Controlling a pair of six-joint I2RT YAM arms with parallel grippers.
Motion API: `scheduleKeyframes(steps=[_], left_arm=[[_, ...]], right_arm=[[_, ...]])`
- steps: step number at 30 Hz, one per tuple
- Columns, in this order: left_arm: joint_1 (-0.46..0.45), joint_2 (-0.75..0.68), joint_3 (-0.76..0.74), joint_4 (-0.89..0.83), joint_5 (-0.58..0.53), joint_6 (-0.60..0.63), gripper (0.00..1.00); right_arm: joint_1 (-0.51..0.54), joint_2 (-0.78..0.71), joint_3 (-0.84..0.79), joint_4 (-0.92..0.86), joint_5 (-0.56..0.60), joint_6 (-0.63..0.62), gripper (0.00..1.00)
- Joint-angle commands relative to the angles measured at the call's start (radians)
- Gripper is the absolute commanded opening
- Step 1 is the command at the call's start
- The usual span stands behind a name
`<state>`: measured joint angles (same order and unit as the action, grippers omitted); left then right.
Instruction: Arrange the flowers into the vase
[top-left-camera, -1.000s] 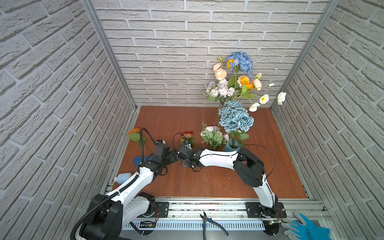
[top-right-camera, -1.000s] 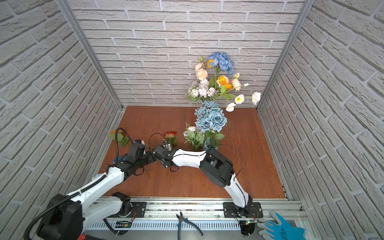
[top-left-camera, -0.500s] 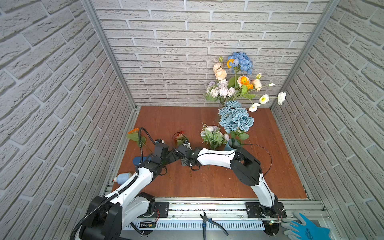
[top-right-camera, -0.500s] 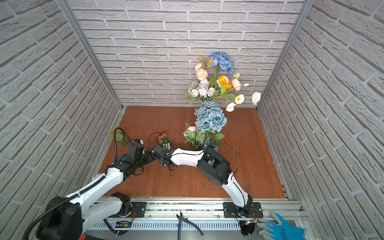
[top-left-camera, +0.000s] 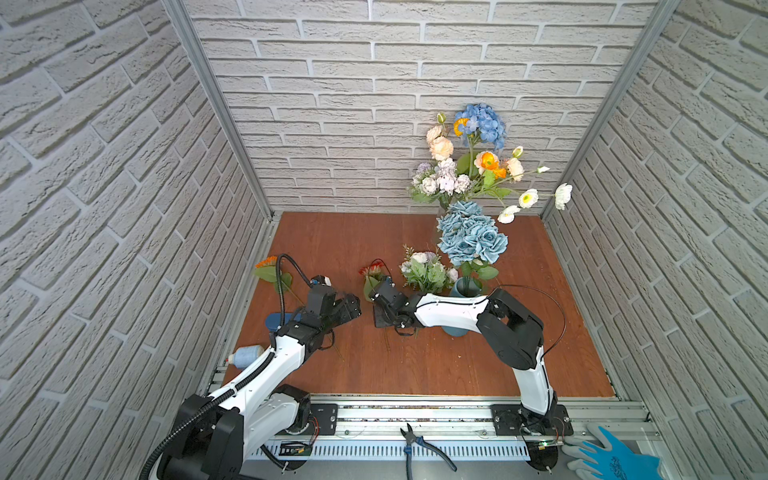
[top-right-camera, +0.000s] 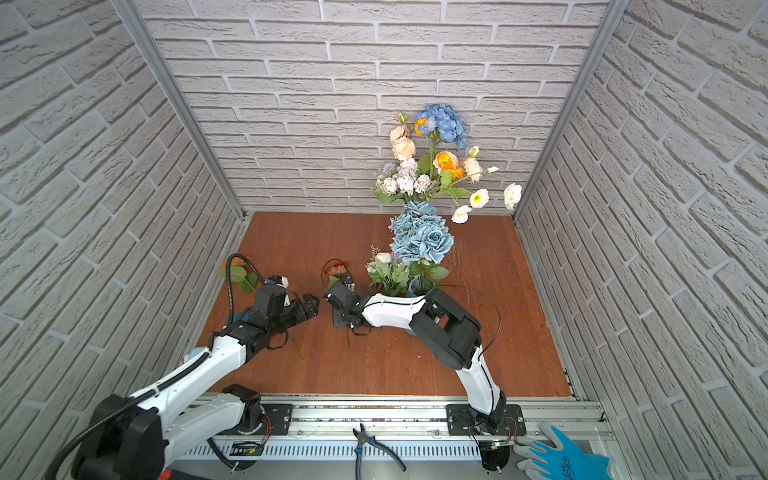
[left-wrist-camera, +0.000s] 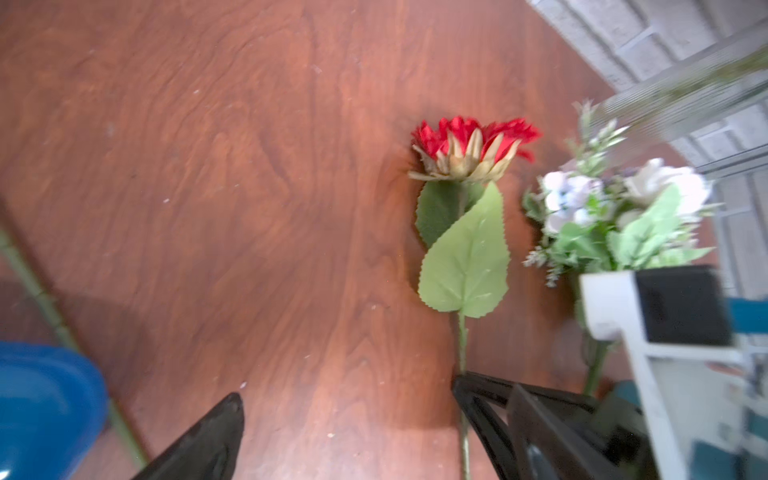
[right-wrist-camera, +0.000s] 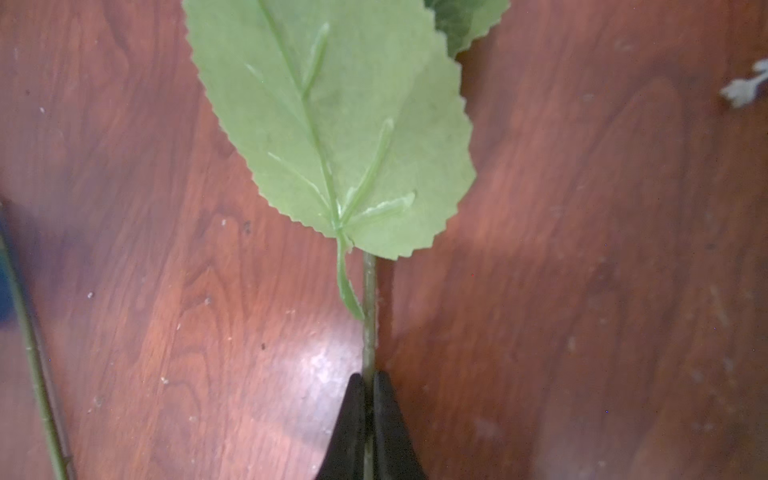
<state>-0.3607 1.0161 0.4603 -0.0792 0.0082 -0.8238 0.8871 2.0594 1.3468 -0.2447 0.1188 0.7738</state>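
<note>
**A:** What is the right gripper (right-wrist-camera: 368, 380) closed on?

**B:** Its black, tapered jaws are pinching the thin green stem (right-wrist-camera: 369, 299) of the red daisy (left-wrist-camera: 473, 141). They grip just below a broad, saw-edged cloth leaf (right-wrist-camera: 328, 124) with raised veins. The flower lies flat on the bench (top-left-camera: 374, 374), a glossy reddish board with wood grain.

**A:** And the left gripper (left-wrist-camera: 345, 392)?

**B:** Its jaws are spread wide with nothing between them, low over the bench. In both top views it faces the right one, close by.

**A:** What does the daisy's head look like?

**B:** Ragged red petals sit above a ring of pointed tan sepals. Just beside it is a lilac-white bunch (top-left-camera: 426, 270) of small frilly blooms and pale leaves.

**A:** Where is the vase?

**B:** The rounded teal vase (top-left-camera: 467, 286) is partly hidden behind the white arm. It holds a dome of dusty blue roses (top-left-camera: 471, 239). Behind it rises a taller bouquet, with a blue hydrangea (top-left-camera: 482, 122), peach roses (top-left-camera: 440, 145) and white heads on long stems. I cannot tell whether the lilac bunch stands in the vase.

**A:** Is anything else on the bench?

**B:** An orange daisy (top-left-camera: 266, 262) lies by the left wall. Its stem runs past a smooth, rounded blue object (left-wrist-camera: 41, 407).
</note>
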Motion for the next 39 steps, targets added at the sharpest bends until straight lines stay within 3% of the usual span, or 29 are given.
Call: scheduleKeyframes(steps=[1,9,14,19,27,34,39], left_arm=[[0.005,-0.020,-0.037,0.106,0.061,-0.034,0.97],[0.006,-0.014,-0.150,0.342,0.269,-0.111,0.88],[0.005,0.011,-0.174,0.460,0.406,-0.134,0.83],[-0.001,0.051,-0.173,0.611,0.478,-0.195,0.80],[-0.034,0.193,-0.146,0.773,0.550,-0.255,0.65],[-0.077,0.270,-0.105,0.828,0.578,-0.267,0.46],[-0.078,0.272,-0.098,0.820,0.580,-0.267,0.23]], right_arm=[[-0.036,-0.066,-0.039,0.103,-0.121,-0.012,0.05],[-0.117,-0.178,-0.088,0.209,-0.232,0.020,0.05],[-0.126,-0.209,-0.083,0.249,-0.236,0.013,0.05],[-0.120,-0.244,-0.118,0.349,-0.239,0.012,0.05],[-0.099,-0.303,-0.124,0.380,-0.210,-0.018,0.05],[-0.097,-0.301,-0.134,0.423,-0.218,-0.016,0.05],[-0.098,-0.321,-0.152,0.426,-0.200,-0.028,0.05]])
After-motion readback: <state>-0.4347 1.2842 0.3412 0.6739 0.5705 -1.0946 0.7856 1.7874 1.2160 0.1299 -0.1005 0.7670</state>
